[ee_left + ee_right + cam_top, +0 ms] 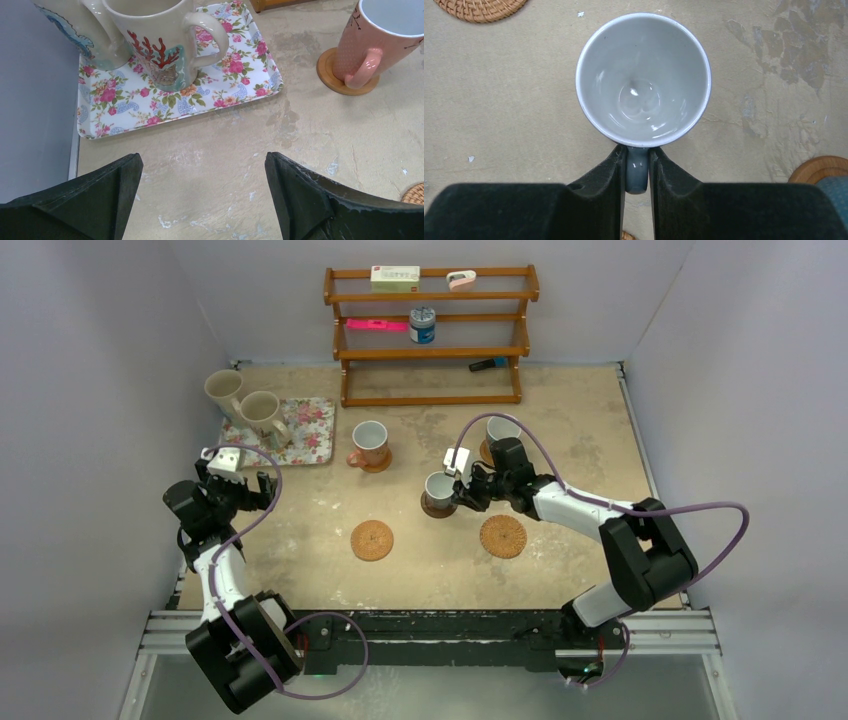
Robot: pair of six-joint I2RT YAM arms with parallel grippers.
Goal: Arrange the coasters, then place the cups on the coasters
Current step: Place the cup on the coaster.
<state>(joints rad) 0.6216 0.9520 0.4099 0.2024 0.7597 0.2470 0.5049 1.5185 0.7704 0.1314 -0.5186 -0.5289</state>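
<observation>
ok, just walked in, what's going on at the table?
Right gripper is pinched on the handle of the grey mug, at the dark brown coaster; whether it is set down or not, I can't tell. Left gripper hangs open and empty by the floral tray, which holds two cream mugs. The orange mug stands on a wooden coaster. Two woven coasters are bare.

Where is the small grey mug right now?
In the top view the small grey mug stands near the middle of the table on the dark brown coaster. The right hand pinches its handle, and a woven coaster lies near-right.
</observation>
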